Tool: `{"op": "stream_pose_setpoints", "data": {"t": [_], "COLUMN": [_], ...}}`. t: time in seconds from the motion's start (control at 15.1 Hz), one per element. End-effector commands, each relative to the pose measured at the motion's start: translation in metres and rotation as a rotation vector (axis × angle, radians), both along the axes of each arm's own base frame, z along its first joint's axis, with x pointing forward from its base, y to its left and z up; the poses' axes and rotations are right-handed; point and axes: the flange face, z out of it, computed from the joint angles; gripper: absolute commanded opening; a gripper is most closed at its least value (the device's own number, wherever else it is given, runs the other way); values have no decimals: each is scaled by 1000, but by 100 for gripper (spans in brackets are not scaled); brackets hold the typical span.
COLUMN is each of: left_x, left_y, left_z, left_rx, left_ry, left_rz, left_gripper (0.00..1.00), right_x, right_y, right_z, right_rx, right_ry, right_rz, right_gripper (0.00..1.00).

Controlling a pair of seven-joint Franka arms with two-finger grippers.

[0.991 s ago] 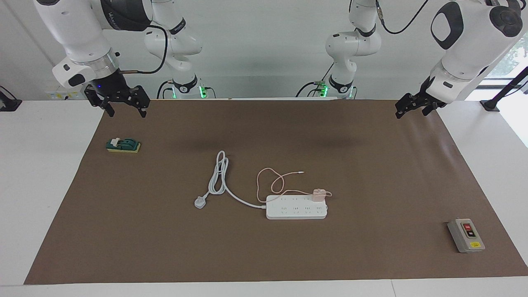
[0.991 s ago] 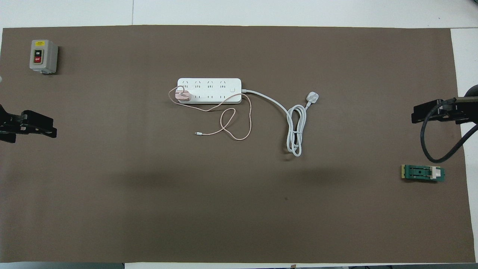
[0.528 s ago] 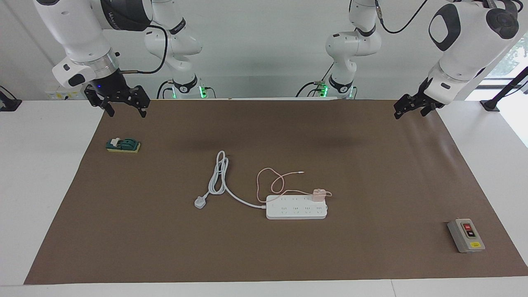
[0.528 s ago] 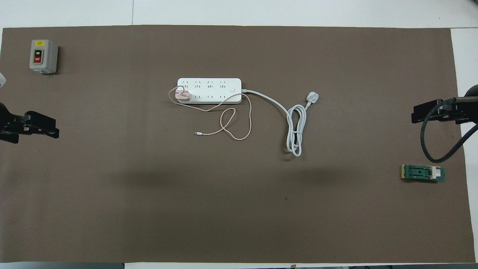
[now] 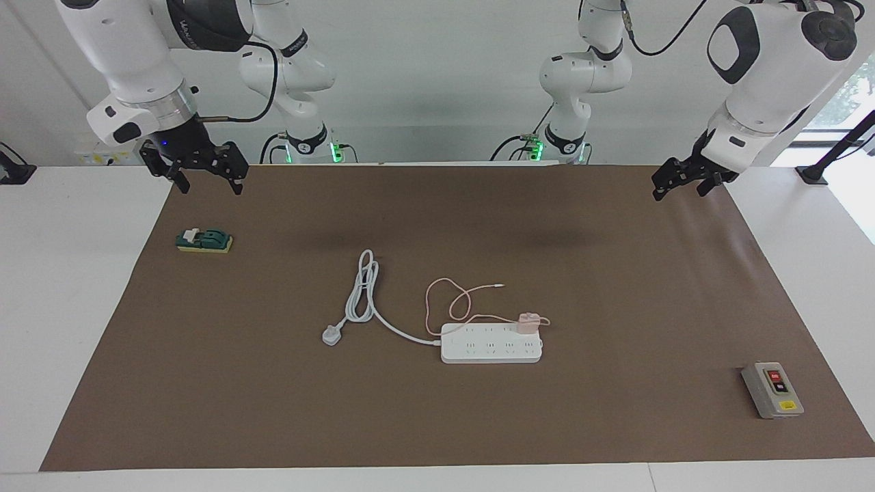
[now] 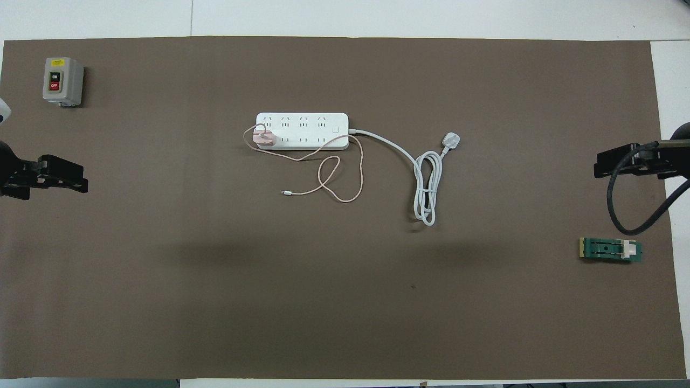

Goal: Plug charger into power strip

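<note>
The white power strip [image 5: 478,350] lies flat near the table's middle; it also shows in the overhead view [image 6: 307,122]. The pale pink charger [image 5: 528,322] sits upright on the strip's socket row nearer to the robots, at the end toward the left arm; it also shows in the overhead view [image 6: 265,138]. Its thin pink cable [image 5: 444,301] loops on the mat beside the strip. My left gripper [image 5: 678,191] hangs open and empty over the mat's edge at the left arm's end. My right gripper [image 5: 210,188] hangs open and empty over the mat's side edge at the right arm's end.
The strip's thick white cord ends in a grey-white plug [image 5: 331,335]. A grey switch box [image 5: 772,390] stands farther from the robots at the left arm's end. A green block [image 5: 204,240] lies below the right gripper. A brown mat [image 5: 615,273] covers the table.
My left gripper has drifted a little toward the table's middle. The right gripper, charger and strip have not moved.
</note>
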Motion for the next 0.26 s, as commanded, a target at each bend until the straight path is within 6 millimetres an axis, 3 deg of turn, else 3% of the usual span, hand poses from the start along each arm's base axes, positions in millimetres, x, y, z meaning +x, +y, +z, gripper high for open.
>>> {"op": "stream_pose_setpoints", "data": {"t": [0.0, 0.2], "left_x": [2, 2], "left_y": [-3, -3], "left_z": [-1, 0], "left_rx": [-1, -1], "left_ry": [-11, -12], "left_rz": [15, 15], "left_gripper": [100, 100], "right_x": [-1, -1], "right_y": [1, 1], "right_z": [1, 1], "right_rx": [6, 6], "right_ry": [14, 12], "right_rz": [-19, -21], "right_gripper": [100, 100]}}
